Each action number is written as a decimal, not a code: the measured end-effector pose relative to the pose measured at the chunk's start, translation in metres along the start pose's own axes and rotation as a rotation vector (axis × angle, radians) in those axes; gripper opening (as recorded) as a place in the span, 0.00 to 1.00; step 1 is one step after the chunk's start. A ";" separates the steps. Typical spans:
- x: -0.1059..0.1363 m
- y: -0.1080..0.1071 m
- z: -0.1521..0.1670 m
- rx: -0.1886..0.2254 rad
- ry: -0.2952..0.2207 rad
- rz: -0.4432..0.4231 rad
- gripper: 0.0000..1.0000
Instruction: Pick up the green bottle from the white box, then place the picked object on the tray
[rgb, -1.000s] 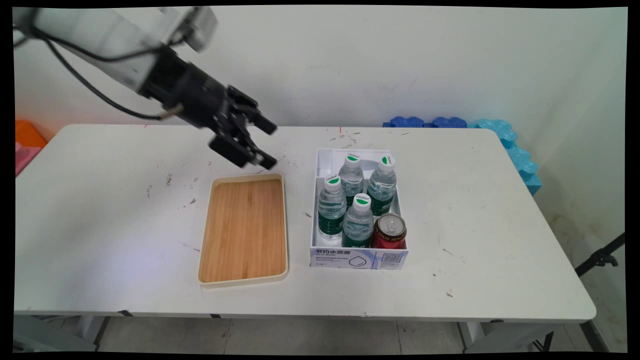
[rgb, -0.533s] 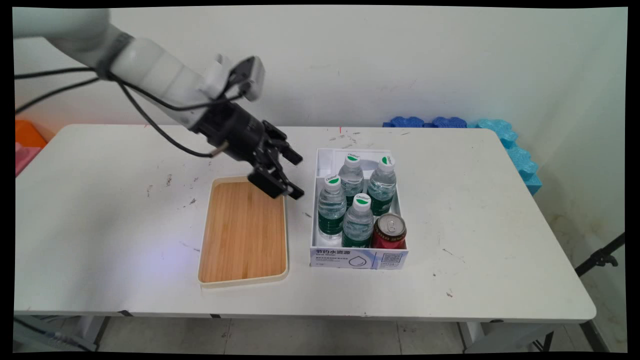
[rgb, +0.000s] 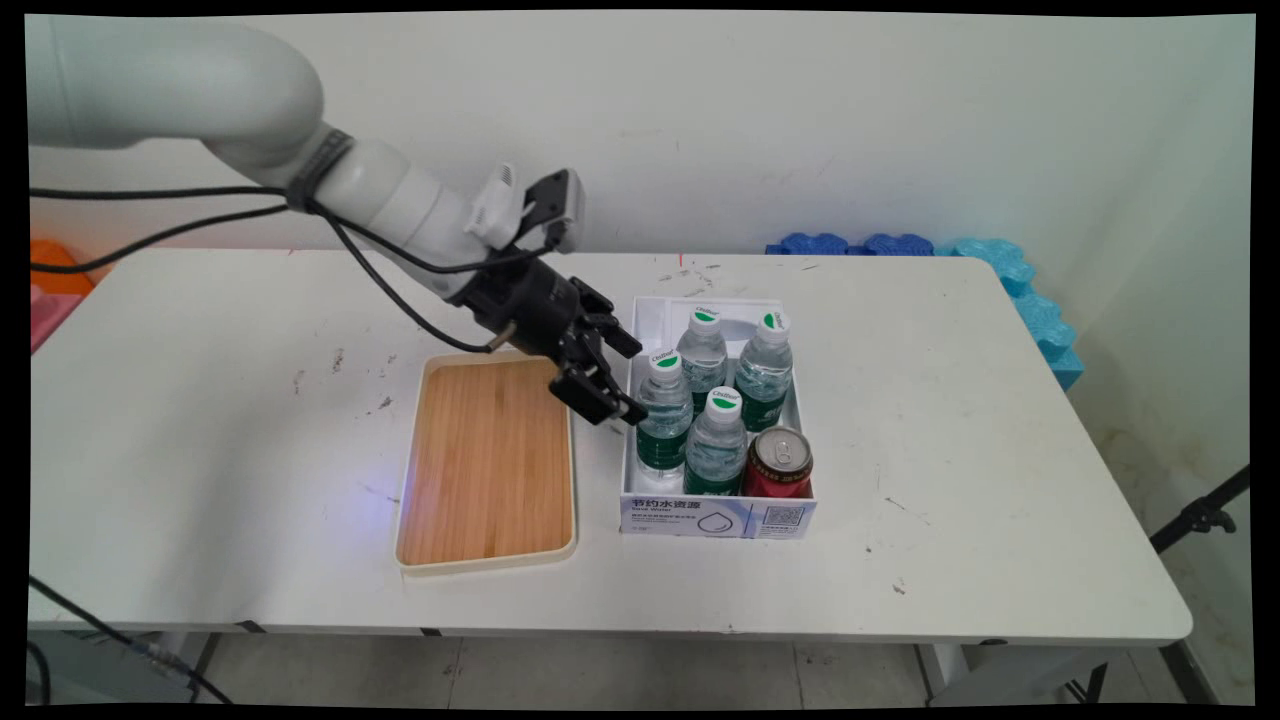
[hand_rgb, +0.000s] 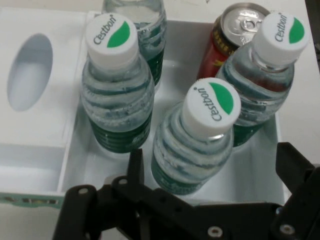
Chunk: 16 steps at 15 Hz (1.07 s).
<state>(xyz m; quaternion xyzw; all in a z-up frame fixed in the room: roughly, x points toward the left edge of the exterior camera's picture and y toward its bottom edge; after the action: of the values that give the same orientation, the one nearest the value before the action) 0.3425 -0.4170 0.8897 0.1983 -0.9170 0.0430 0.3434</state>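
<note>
Hovering with its fingers spread and holding nothing, the gripper (rgb: 622, 378) hung at the left wall of the white box (rgb: 720, 520), level with the nearest water bottle (rgb: 664, 410).

That bottle (hand_rgb: 200, 137), white-capped with a green mark, stood at the box's left side, and in the hand view it sat between the two open fingers (hand_rgb: 135, 167), with no contact that could be made out. Three more water bottles stood upright in the box: one (rgb: 716, 440) just right of the nearest bottle toward the near side, and two (rgb: 703, 350) (rgb: 765, 365) farther back. A red can (rgb: 778, 464) with a silver top occupied the near right corner, touching the bottle beside it. Left of the box, close beside it, lay a wooden tray (rgb: 490, 455) with a pale rim, flat on the white table (rgb: 950, 450), the arm's black cables (rgb: 380, 275) hanging above its far end.
</note>
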 end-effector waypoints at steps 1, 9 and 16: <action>-0.001 -0.001 0.006 -0.002 0.001 0.000 1.00; -0.002 -0.005 0.034 -0.001 0.011 0.000 1.00; -0.001 -0.005 0.047 -0.009 0.024 0.009 0.00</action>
<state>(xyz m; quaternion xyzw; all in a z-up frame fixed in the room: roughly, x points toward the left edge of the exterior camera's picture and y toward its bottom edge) 0.3165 -0.4318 0.8528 0.1919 -0.9139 0.0427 0.3552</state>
